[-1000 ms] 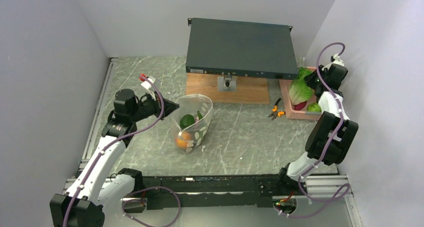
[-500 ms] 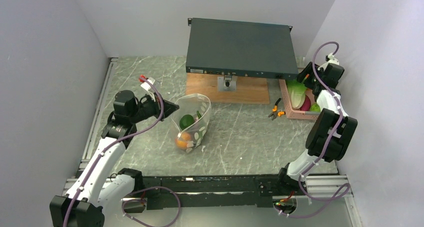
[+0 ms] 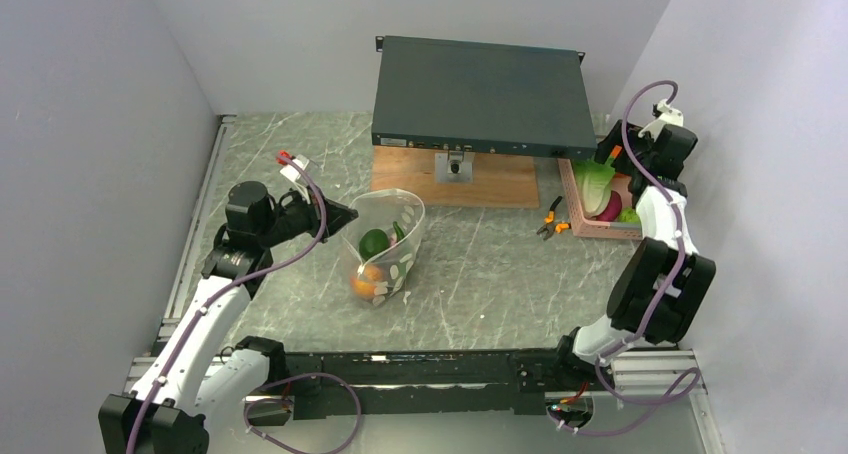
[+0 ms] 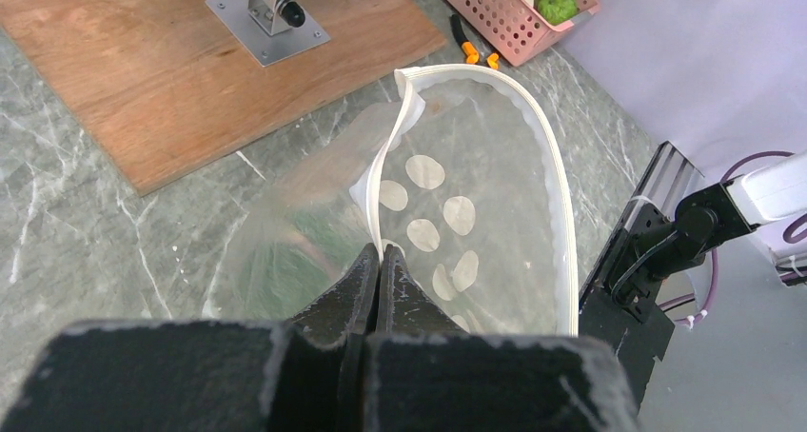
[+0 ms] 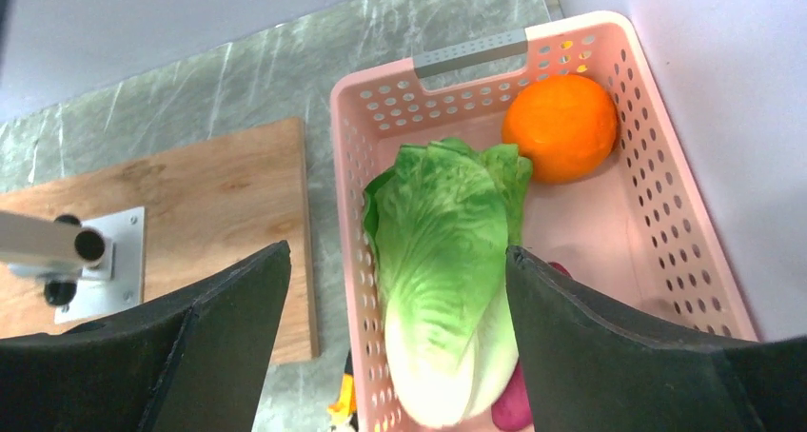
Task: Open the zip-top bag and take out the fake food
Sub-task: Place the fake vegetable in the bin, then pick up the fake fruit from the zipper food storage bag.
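1. The left arm (image 3: pixel 200 319) and right arm (image 3: pixel 665 219) have white link shells between chunky black joint housings.
2. A purple cable (image 3: pixel 324 224) loops along each arm; the left one meets a small red-and-white connector (image 3: pixel 290 159).
3. The left gripper (image 4: pixel 379 256) and right gripper (image 5: pixel 392 261) have matte black, wedge-shaped fingers.

Pink basket (image 5: pixel 668 204), green lettuce (image 5: pixel 440 261) (white-dotted clear bag (image 4: pixel 495 189)).
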